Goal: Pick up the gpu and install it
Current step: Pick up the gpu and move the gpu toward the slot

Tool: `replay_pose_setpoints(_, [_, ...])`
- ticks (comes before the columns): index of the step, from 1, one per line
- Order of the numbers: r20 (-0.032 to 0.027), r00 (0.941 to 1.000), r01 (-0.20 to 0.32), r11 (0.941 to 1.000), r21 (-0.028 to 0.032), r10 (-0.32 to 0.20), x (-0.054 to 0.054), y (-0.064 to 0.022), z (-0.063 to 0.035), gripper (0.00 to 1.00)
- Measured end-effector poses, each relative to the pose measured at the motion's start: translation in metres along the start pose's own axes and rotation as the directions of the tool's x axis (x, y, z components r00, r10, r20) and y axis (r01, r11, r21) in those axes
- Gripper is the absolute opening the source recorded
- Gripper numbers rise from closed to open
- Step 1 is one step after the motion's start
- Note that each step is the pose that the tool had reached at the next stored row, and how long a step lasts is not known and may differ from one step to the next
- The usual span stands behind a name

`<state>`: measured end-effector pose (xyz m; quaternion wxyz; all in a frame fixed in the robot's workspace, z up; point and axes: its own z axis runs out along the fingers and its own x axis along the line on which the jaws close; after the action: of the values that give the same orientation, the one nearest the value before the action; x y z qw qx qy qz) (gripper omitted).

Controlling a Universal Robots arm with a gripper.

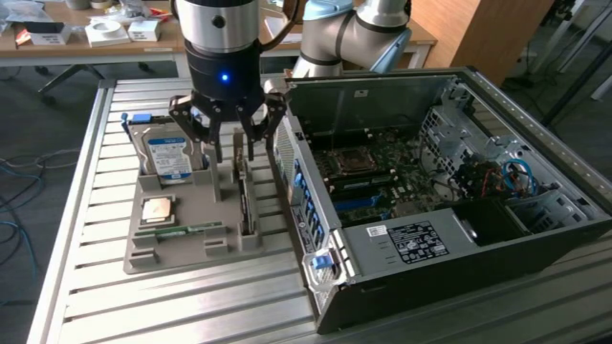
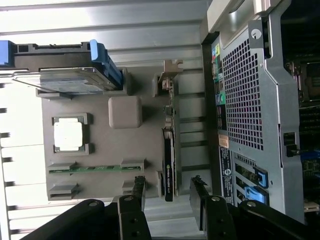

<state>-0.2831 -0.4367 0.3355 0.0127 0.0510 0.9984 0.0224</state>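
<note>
Worktable [image 1: 86, 215]: slatted pale aluminium top.
Floor [image 1: 39, 107]: dark grey, loose cables [image 1: 24, 168] lying on it.
Behind: cluttered wooden desk [image 1: 96, 49], tall wooden panel [image 1: 488, 29].

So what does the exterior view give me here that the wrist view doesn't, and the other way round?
Exterior view: inside the open case, the motherboard and power supply, plus desks behind. Wrist view: the case's perforated rear panel face-on. Both: the grey tray, hard drive, memory stick, and the gpu standing on edge in its slot, with the open claw over it.
</note>
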Motion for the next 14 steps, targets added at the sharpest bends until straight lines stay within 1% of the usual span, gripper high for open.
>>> replay_pose_setpoints(9, [-0.0001,1.0000,0.000,1.0000,0.0001,0.000,0.0001,-0.0002,0.0041,0.49])
replay_pose_setpoints(14, [0.0001,1.0000,0.000,1.0000,0.0000,0.000,0.0001,-0.0002,0.0043,0.49])
